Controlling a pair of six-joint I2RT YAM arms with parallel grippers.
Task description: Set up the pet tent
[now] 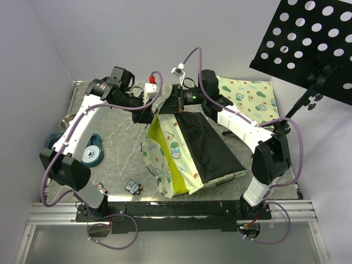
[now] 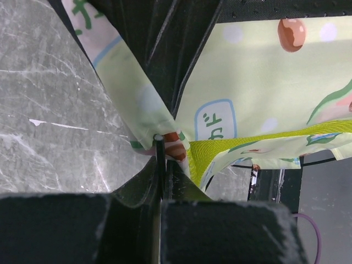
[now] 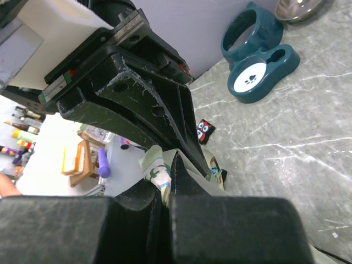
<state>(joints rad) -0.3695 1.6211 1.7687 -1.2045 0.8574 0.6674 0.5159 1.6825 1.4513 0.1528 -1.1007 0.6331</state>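
Cream-green pet tent, black base upward

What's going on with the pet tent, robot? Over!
Left gripper and right gripper both shut, pinching the pet tent at its far end. Tent not yet domed, hanging from both grippers. Teal feeder and printed mat lie apart from it. Over.

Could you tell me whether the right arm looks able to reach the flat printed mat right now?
Probably not yet: its jaws are shut on the pet tent; otherwise the mat lies close beside it.
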